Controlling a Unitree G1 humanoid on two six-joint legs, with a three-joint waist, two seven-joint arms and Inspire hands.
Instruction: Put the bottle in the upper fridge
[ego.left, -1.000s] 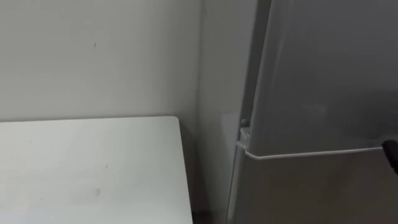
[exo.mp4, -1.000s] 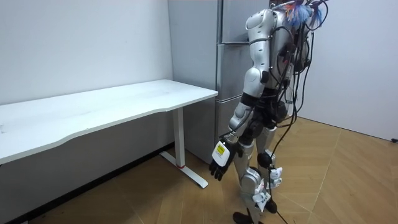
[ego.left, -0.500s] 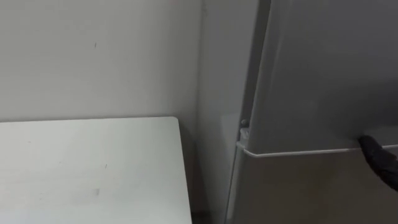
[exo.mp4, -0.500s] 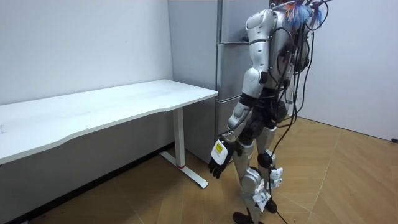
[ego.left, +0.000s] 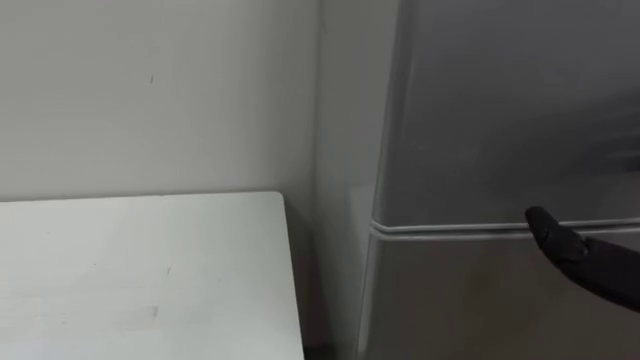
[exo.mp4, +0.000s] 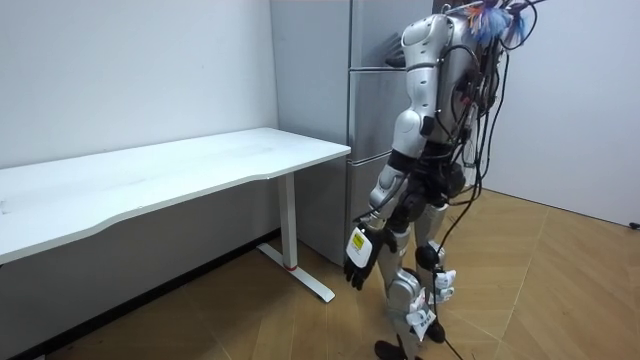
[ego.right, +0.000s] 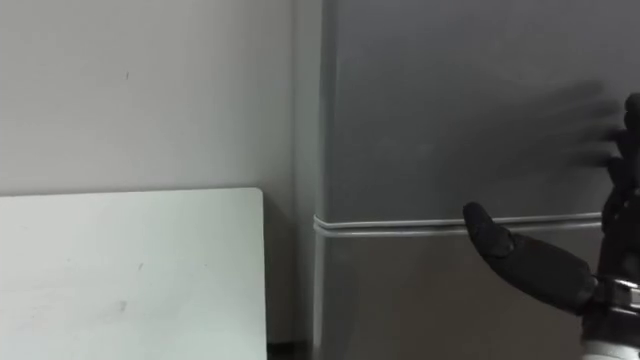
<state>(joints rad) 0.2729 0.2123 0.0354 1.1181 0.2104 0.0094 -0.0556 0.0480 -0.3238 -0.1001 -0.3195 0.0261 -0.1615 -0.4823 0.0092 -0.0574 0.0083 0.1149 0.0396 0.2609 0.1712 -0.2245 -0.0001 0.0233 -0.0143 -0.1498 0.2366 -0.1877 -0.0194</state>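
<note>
Left eye view: the fridge (ego.left: 480, 180) stands upright, long axis vertical, against the wall (ego.left: 150, 90). The white desk (ego.left: 140, 270) is just beside it on the robot's left. A horizontal seam (ego.left: 450, 227) separates the upper door (ego.left: 510, 100) from the lower door (ego.left: 450, 300). Both doors are shut, so the interior and any contents are hidden. The right hand (ego.left: 580, 258) enters from the lower right, and its dark thumb tip lies in front of the seam. Room view: the robot stands upright on the wooden floor (exo.mp4: 560, 270), facing the fridge (exo.mp4: 372, 130). The fridge stands at the end of the desk (exo.mp4: 150, 180) on the room view's right. The left hand (exo.mp4: 357, 268) hangs beside the thigh with fingers relaxed and pointing down, holding nothing. Right eye view: the right hand (ego.right: 530, 262) is up in front of the fridge (ego.right: 450, 100) at seam height and is wide. Its thumb is stretched toward the robot's left, its fingers are upright at the right edge in front of the upper door, and nothing is clasped. Whether the hand touches the door cannot be told. The location of the bottle, its long axis and the way it points cannot be told from these views.
</note>
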